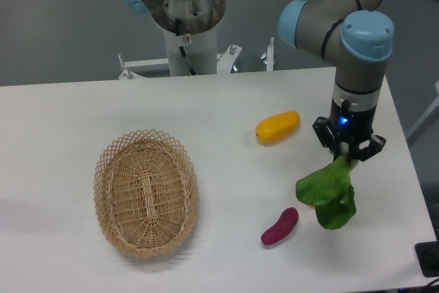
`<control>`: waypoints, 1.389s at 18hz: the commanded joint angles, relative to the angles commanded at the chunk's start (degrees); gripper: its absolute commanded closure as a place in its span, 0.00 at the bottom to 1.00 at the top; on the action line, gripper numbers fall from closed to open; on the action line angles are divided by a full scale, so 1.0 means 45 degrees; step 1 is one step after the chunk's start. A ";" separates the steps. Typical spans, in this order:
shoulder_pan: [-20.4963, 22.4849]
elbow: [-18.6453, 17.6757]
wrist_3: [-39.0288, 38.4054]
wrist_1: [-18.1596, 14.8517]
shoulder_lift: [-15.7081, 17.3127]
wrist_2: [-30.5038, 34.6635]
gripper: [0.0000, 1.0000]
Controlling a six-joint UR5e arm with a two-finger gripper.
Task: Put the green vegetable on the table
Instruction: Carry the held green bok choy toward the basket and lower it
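The green vegetable point(329, 193) hangs limp from my gripper point(348, 158), which is shut on its pale stem end. Its leaves droop down over the right part of the white table point(226, 101); I cannot tell whether the leaf tips touch the tabletop. The gripper points down at a slight tilt, near the table's right edge.
A small purple sweet potato point(280, 226) lies just left of the hanging leaves. A yellow mango-like fruit point(278, 127) lies left of the gripper. An oval wicker basket point(145, 192) stands at the left. The arm's base point(186, 29) stands behind the table's back edge.
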 joint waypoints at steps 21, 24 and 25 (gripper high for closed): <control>-0.1933 -0.3553 -0.1973 0.0176 0.1114 0.0117 0.70; -0.2245 -0.3808 -0.1973 0.0760 0.0763 0.0137 0.70; -0.2285 -0.3828 -0.1915 0.1013 0.0665 0.0233 0.70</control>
